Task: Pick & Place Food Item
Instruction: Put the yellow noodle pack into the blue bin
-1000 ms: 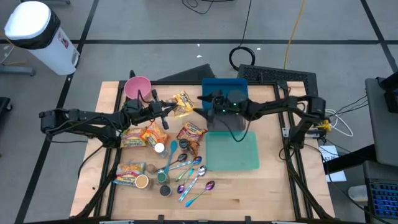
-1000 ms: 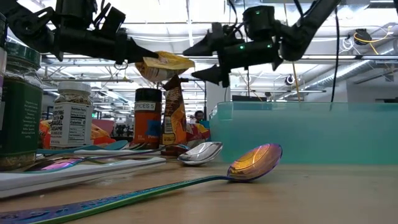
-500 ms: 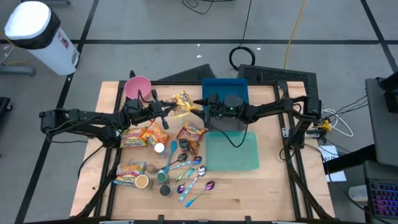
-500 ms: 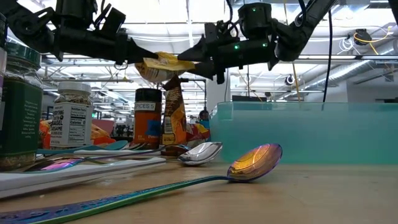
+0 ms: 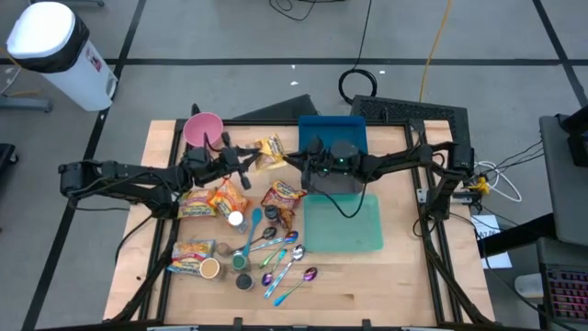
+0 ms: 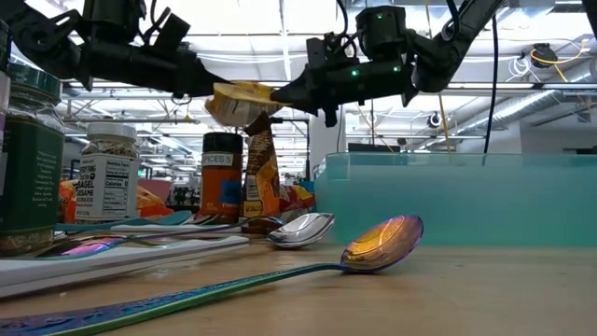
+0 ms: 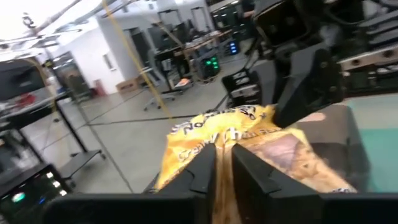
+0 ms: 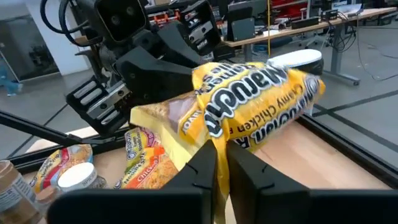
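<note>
Mid-air handover above the table [image 5: 165, 138]: the yellow noodle packet [image 5: 269, 153] hangs between the 2 grippers, clear of the wood, near the pink cup [image 5: 203, 130] and just left of the dark blue bin [image 5: 354, 127]; in the low view the packet [image 6: 241, 101] sits high above everything else. The right gripper [image 5: 296, 157] reaches in from the right and is clenched on 1 edge of the packet; its wrist view shows both fingers [image 8: 202, 167] pinched together on the wrapper [image 8: 249, 118]. The left gripper [image 5: 250, 158] comes from the left; its fingers [image 7: 202, 174] stand close either side of the packet's [image 7: 242, 143] other edge, though whether they grip or have let go cannot be told. Below lie more packets [image 5: 225, 198], jars [image 5: 242, 261] and a fan of spoons [image 5: 280, 260]; the teal tray [image 5: 344, 225] sits under the right arm; a white bin [image 5: 50, 51] stands on the floor, well apart.
</note>
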Controlling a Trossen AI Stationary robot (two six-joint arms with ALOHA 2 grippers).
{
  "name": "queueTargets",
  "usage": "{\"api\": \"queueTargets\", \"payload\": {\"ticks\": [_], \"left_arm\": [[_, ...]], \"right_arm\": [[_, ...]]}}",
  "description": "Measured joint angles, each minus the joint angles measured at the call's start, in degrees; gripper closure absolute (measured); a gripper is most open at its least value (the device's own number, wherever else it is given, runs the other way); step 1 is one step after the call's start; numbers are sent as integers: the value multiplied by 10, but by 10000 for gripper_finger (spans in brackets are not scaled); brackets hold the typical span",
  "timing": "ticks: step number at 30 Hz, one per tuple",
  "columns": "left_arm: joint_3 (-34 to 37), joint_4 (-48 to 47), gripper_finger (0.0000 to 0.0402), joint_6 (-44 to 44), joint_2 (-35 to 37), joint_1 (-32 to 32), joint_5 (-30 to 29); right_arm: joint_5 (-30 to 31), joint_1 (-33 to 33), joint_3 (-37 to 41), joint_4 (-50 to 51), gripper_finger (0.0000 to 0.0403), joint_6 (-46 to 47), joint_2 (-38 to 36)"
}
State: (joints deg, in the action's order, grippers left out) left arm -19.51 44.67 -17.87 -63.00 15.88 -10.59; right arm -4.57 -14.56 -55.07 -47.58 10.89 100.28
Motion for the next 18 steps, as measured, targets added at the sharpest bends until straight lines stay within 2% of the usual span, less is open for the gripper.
{"api": "queueTargets", "payload": {"ticks": [4, 10, 13, 18], "left_arm": [[0, 10, 277, 0, 0, -4, -41], [0, 17, 194, 1, 0, -4, -95], [0, 16, 168, 2, 0, -4, -94], [0, 9, 146, 6, 0, -4, -92]], "right_arm": [[-1, -14, 0, 35, 395, -14, -28], [20, -50, 1, 158, 395, -35, -99], [61, -67, 8, 233, 399, -53, -138], [170, -83, 32, 318, 398, -94, -198]]}}
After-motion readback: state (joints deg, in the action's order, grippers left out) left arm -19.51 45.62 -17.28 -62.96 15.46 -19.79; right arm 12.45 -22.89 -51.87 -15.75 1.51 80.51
